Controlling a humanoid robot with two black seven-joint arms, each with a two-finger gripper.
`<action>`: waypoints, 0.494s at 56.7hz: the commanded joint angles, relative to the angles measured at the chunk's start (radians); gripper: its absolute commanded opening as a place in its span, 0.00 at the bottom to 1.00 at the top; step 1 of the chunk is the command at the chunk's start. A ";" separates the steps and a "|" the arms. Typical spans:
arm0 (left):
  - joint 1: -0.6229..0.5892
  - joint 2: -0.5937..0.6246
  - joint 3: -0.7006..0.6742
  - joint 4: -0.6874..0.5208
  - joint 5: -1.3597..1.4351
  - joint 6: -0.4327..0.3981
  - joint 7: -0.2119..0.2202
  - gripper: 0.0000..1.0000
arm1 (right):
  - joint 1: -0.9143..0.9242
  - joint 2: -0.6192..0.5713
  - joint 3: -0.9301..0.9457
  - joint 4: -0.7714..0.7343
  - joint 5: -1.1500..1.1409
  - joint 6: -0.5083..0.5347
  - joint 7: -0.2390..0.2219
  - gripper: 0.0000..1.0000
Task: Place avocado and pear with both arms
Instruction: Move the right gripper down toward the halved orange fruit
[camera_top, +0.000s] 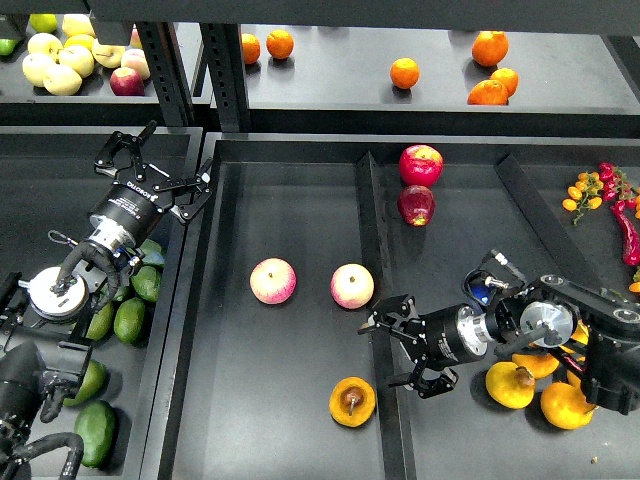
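Observation:
The pear (352, 401), orange-yellow with a dark brown spot, lies on the floor of the middle tray (290, 200), close to the divider at its right side. My right gripper (399, 350) is open and empty, just up and right of the pear, over the divider. Several dark green avocados (130, 318) lie in the left bin, partly hidden under my left arm. My left gripper (160, 172) is open and empty, raised over the far end of the left bin, near the middle tray's left wall.
Two pink-yellow apples (273, 280) (352, 286) lie mid-tray. Two red apples (421, 164) sit in the right compartment, yellow fruit (510, 385) under my right arm. Oranges (404, 72) and pale apples (60, 62) are on the back shelf. Red peppers (625, 225) at far right.

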 joint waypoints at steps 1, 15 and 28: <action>-0.001 0.000 -0.001 -0.005 0.001 0.000 0.002 0.98 | -0.027 0.000 -0.002 0.006 -0.013 0.000 0.000 0.99; -0.001 0.000 0.001 -0.008 0.001 0.000 0.002 0.98 | -0.085 0.012 -0.003 0.000 -0.040 0.000 0.000 0.99; 0.000 0.000 -0.001 -0.019 0.001 0.000 0.002 0.98 | -0.104 0.052 0.003 -0.040 -0.040 0.000 0.000 0.99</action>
